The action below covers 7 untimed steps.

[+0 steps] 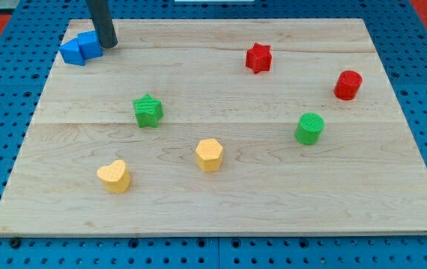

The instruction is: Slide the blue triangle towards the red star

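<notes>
Two blue blocks touch each other at the board's top left corner: a blue triangle on the left and a blue cube-like block on its right. The red star lies at the view's top, right of centre. My tip stands just right of the blue pair, against or very near the blue cube-like block. The rod rises out of the view's top.
A red cylinder sits at the right. A green cylinder lies below it. A green star is left of centre. A yellow hexagon and a yellow heart lie near the bottom. The wooden board rests on blue pegboard.
</notes>
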Motion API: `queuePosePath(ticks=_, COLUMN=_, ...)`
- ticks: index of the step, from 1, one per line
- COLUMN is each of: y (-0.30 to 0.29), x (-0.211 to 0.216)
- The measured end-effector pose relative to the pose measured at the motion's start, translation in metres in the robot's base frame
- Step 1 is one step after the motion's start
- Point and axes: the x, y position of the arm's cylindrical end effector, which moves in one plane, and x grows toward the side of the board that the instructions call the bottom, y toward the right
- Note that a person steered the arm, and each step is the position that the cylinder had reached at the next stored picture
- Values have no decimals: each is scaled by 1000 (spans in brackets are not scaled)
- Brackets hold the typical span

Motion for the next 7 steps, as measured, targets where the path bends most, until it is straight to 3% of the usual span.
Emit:
queuePosePath(ticks=1, y=-6, x=-37)
queuePosePath(ticks=2, y=-57, x=-55)
queuePosePath(ticks=3, y=-99, x=-17)
queuePosePath(ticks=5, y=-38, x=50)
queuePosePath(ticks=6, y=4, x=71)
queuePosePath(ticks=7, y=11, x=72)
